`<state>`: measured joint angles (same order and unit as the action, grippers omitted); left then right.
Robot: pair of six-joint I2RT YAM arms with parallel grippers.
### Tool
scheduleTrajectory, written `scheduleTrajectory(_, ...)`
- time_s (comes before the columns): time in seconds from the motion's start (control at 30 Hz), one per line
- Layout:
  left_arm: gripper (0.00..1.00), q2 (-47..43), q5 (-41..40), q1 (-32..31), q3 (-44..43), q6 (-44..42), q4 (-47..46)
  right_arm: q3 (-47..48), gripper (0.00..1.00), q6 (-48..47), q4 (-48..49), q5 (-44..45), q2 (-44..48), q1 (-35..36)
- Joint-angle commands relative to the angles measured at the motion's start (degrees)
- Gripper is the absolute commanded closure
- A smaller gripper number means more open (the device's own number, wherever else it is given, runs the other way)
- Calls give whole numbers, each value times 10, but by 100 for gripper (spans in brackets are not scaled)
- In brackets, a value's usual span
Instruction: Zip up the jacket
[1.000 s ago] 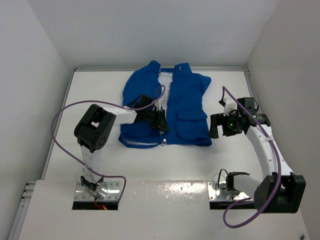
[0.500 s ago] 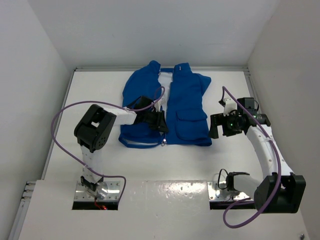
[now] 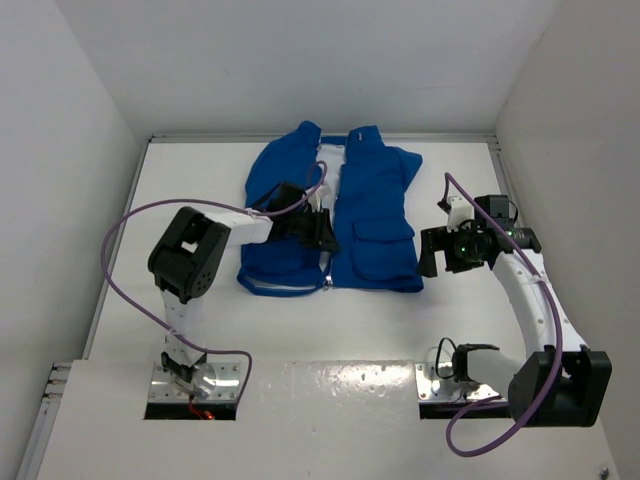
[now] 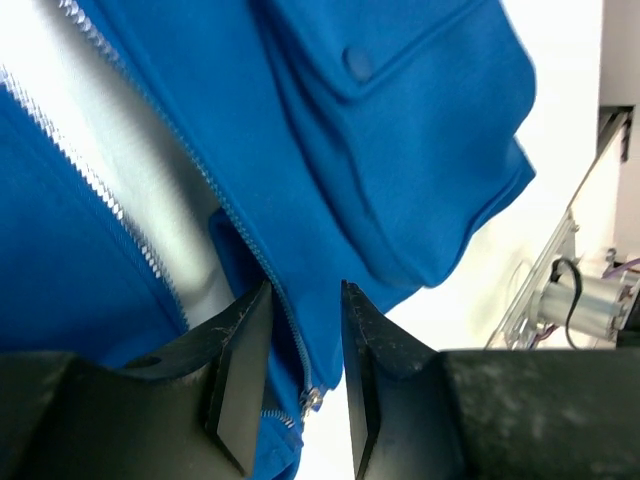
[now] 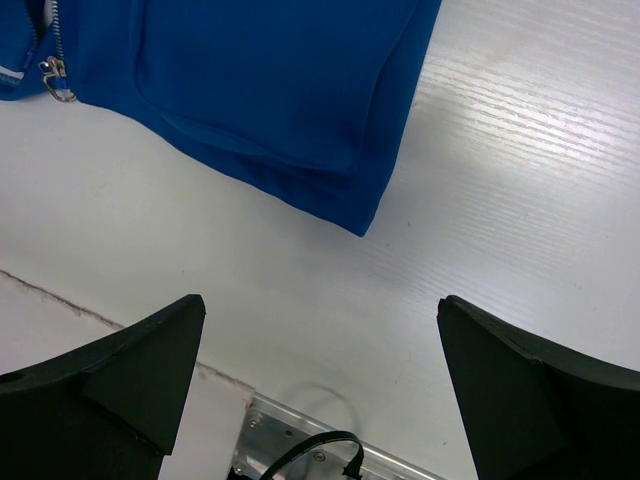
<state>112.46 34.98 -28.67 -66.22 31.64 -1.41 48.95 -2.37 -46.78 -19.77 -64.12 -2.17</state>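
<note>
Straddling jacket (image 4: pixel 420 140) zipper (image 4: pixel 215 197), left tool (image 4: pixel 297 392) ajar

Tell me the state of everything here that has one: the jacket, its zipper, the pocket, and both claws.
jacket: lying flat, front open.
zipper: unzipped, slider down at the hem.
pocket flap: folded down, closed.
left claw: slightly open, straddling the zipper line by the slider.
right claw: wide open, empty, off the jacket's corner.

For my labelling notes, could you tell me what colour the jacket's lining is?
The lining is white inside the open jacket; clearest in the left wrist view.
</note>
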Motion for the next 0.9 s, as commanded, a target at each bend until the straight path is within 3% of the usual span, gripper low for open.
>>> scheduleTrajectory(0.0,61,10,11,6,-26,13,-29,7,0,0,8,-9,9,-2)
scheduleTrajectory(0.47,64,21,21,6,7,7,-24,15,0,-4,9,-7,1,-2)
scheduleTrajectory(0.67,67,-1,98,1,37,-13,-35,13,0,-4,8,-11,1,-4)
scheduleTrajectory(0.87,67,-14,109,1,56,-24,-30,11,0,0,12,-18,0,-3)
